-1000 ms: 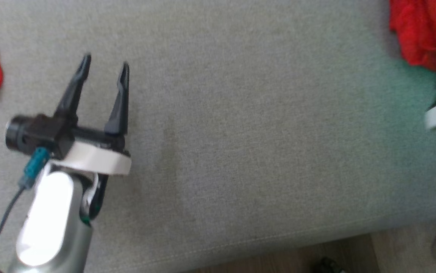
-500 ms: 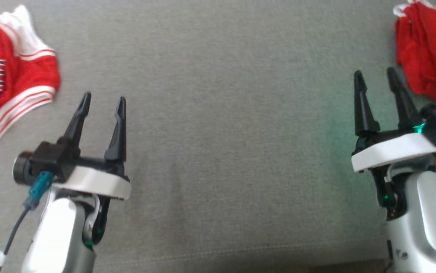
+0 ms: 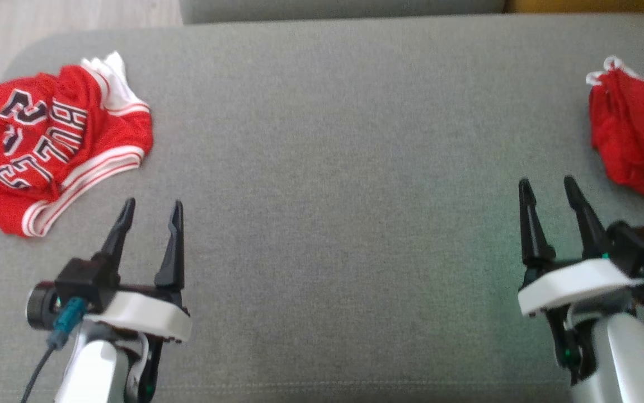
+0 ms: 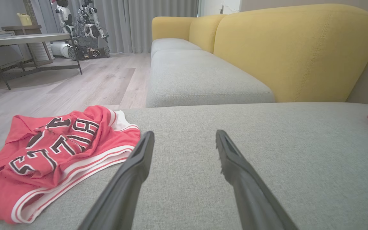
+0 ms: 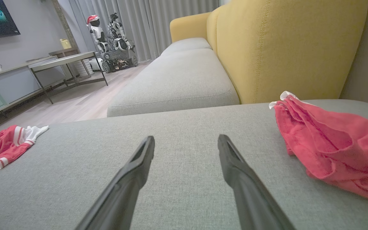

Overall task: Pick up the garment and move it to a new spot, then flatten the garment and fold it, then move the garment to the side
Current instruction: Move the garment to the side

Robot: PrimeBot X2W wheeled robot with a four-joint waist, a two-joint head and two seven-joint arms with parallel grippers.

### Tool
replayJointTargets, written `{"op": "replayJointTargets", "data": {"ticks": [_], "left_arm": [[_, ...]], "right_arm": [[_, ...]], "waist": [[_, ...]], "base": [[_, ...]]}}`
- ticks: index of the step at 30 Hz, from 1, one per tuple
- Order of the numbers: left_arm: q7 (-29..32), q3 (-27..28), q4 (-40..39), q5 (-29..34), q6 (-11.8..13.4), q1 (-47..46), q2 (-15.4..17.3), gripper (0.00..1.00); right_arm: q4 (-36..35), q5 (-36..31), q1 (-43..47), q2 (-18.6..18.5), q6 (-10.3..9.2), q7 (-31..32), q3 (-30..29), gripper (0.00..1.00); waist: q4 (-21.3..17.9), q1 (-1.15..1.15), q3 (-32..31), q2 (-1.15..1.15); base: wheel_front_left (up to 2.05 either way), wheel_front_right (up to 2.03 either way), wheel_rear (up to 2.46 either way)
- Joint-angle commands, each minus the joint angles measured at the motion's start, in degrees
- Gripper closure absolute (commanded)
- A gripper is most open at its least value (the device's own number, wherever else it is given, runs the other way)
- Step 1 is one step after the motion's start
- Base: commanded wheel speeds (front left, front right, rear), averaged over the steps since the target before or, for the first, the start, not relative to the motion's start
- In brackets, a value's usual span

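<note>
Head view. Left claw (image 3: 153,204) and right claw (image 3: 545,182) hang over the grey sofa seat (image 3: 344,168), both spread wide and empty. Crumpled red jersey (image 3: 59,151) at upper left; second red garment (image 3: 635,145) at right edge. Both look light and limp, probably best pinched at a hem.

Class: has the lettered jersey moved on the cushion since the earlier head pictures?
No. The jersey, plain red garment and grey cushion slid down the view together: the camera tilted, not the jersey.
</note>
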Motion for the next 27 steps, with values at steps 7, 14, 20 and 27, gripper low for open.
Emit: {"op": "replayJointTargets", "data": {"ticks": [7,14,20,27], "left_arm": [[-0.1,0.9,-0.7,-0.5,0.2,1.4,1.3,0.00],[0.6,0.5,-0.7,-0.8,0.6,4.0,1.8,0.00],[1.0,0.3,-1.2,-0.9,0.9,4.9,2.3,0.00],[1.2,0.1,-1.5,-0.9,1.2,4.7,2.7,0.00]], "right_arm": [[-3.2,0.1,4.1,0.4,-0.05,0.9,0.9,0.00],[-4.4,0.4,7.7,0.4,-0.05,1.7,0.9,0.00],[-5.4,0.4,9.0,0.4,-0.05,2.5,0.9,0.00],[-6.3,0.3,9.1,0.5,-0.05,2.9,0.9,0.00]], "waist": [[0.2,0.01,-5.5,0.00],[0.0,0.01,-8.4,0.00],[-0.1,0.01,-9.1,0.00],[-0.1,0.01,-8.8,0.00]], "base": [[0.00,0.00,0.00],[0.00,0.00,0.00],[0.00,0.00,0.00],[0.00,0.00,0.00]]}}
